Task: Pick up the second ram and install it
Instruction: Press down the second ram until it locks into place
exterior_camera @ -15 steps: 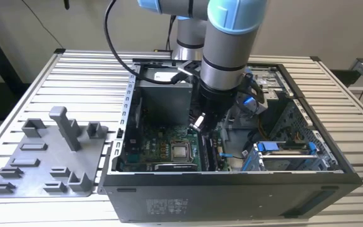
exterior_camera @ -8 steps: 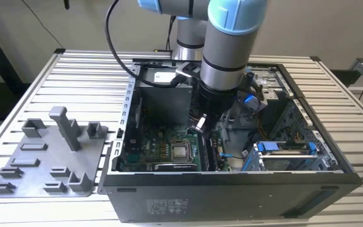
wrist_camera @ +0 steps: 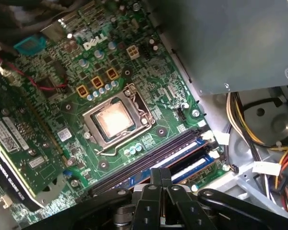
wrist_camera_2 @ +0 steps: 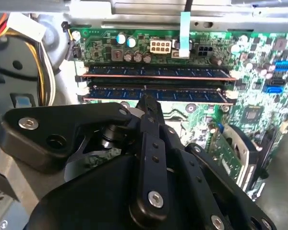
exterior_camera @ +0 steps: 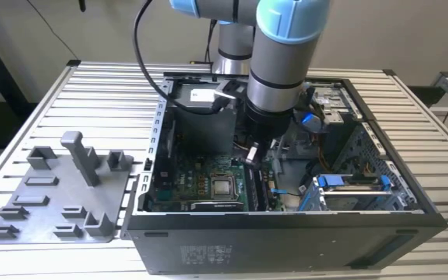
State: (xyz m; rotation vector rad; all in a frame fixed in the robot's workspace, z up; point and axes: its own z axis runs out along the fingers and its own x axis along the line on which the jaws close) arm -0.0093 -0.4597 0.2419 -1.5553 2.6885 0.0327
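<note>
Two sticks stand side by side in the slots in the second wrist view, and the nearer one, the second ram point(wrist_camera_2: 182, 94), is our piece: it sits upright in its slot just beside the first stick point(wrist_camera_2: 182, 73), with a white clip point(wrist_camera_2: 82, 89) at its end. The gripper point(wrist_camera_2: 147, 103) has its fingers pressed together, and the tip looks to rest right at the ram's top edge near mid-length; it pinches nothing. I'd judge that ram light, thin and stiff, a flat dark board with a coppery strip along its edge, and fragile at the chips. Better to take it by the long bare edges and push evenly, since a tilt could bind it. Around it lies the glossy green motherboard point(wrist_camera_2: 259, 115), studded and bumpy, inside the black metal case point(exterior_camera: 286, 233) on the slatted tabletop point(exterior_camera: 91, 99).
</note>
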